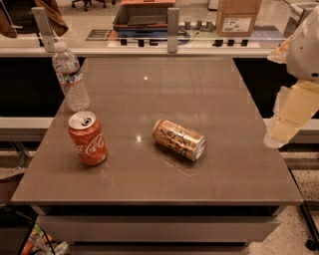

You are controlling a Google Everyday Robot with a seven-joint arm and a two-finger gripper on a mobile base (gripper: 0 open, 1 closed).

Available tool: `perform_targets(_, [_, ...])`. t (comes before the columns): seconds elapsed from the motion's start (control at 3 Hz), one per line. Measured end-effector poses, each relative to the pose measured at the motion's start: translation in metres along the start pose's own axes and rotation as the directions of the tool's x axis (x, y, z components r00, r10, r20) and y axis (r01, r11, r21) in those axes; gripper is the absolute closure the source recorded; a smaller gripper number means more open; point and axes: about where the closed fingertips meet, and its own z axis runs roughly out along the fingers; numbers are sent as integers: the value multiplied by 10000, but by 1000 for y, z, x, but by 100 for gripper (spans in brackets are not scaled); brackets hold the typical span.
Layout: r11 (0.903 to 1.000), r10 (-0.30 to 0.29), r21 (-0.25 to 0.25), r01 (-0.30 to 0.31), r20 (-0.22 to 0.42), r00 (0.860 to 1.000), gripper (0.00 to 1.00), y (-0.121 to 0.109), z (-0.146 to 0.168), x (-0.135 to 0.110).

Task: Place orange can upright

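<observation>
The orange can (179,139) lies on its side near the middle of the brown table (199,89), its silver end pointing to the front right. It is golden-orange with dark swirly markings. My gripper (291,113) shows as a pale cream part of the arm at the right edge of the camera view. It hangs beside the table's right edge, well to the right of the can and not touching it.
A red Coca-Cola can (88,138) stands upright at the front left. A clear water bottle (71,76) stands behind it near the left edge. A counter with a cardboard box (238,15) and a tray (142,15) runs behind the table.
</observation>
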Motion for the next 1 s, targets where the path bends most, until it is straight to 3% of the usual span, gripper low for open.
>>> perform_targets(0.33, [9991,409,91,-413,418,9983,0,-3,7,-16])
perform_targets(1.0, [9869,1608,-331,-1579,1241,9791,0,-9,51,-63])
